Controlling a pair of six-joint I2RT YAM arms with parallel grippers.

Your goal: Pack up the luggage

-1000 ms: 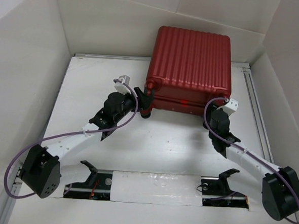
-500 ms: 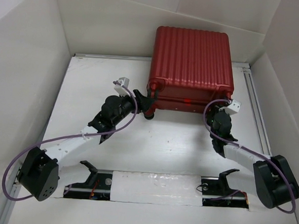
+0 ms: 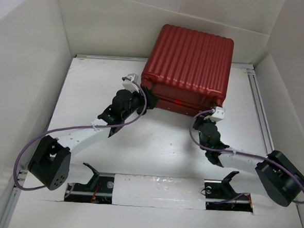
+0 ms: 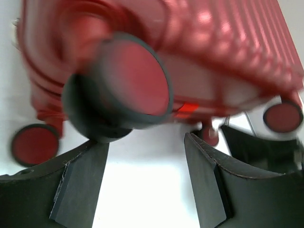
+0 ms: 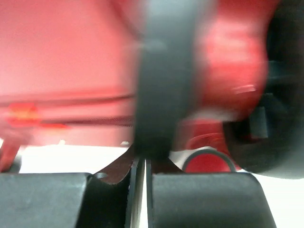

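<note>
Top external view: red luggage [image 3: 188, 64] closed at the table's [image 3: 91, 89] far edge, right of centre, wheels facing the arms. Left gripper [image 4: 145, 142] spread near a wheel [image 4: 128, 90] — right gripper [image 5: 139, 171] pressed together, empty. Probably stiff, slick, bulky — best taken by corner or seam.

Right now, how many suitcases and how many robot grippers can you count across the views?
red suitcase: 1
grippers: 2 (left gripper, right gripper)
Total: 3
</note>
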